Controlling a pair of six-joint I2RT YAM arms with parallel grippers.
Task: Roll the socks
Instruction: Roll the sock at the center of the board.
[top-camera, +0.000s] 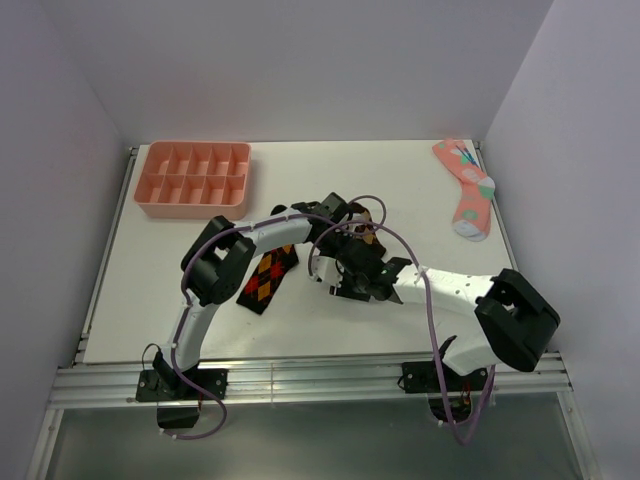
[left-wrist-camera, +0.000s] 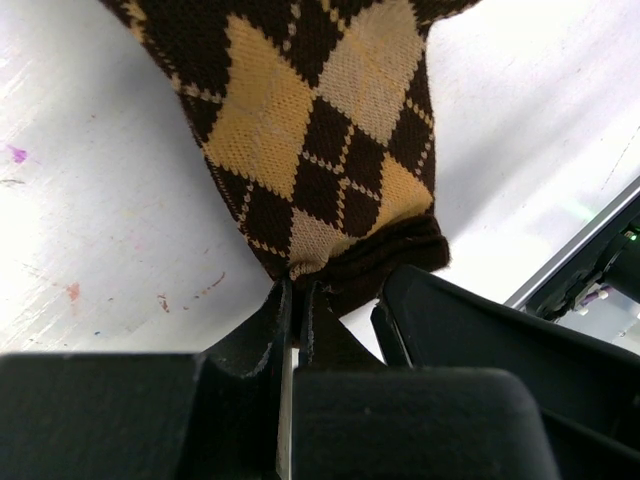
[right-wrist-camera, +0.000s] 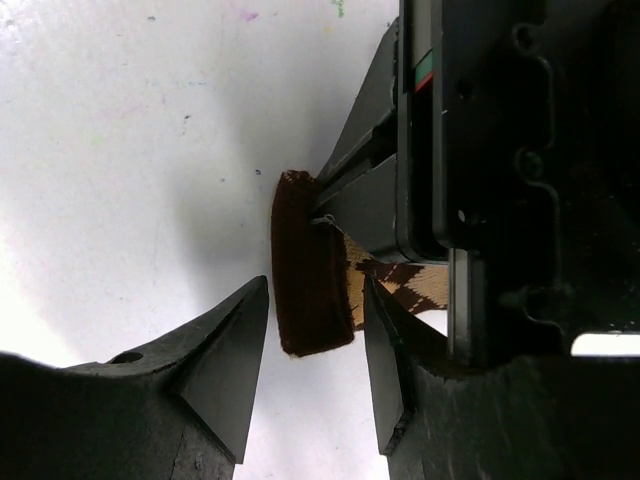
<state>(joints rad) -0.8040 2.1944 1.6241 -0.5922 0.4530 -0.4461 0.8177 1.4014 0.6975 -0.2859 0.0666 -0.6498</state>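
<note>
Two argyle socks on the table (top-camera: 330, 170), tan-diamond sock (left-wrist-camera: 310, 130) at centre frame, its dark cuff pinched by the pressed-together left gripper (left-wrist-camera: 297, 292), right gripper (right-wrist-camera: 310, 375) spread either side of that cuff, red-diamond sock (top-camera: 268, 280) flat at centre left, pink sock (top-camera: 466, 190) upper right

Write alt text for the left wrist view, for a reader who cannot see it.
The left claw is pinched shut on the dark cuff of a brown-black argyle sock with tan and yellow diamonds. The sock runs away from the camera over a white table flecked with small coloured marks.
</note>
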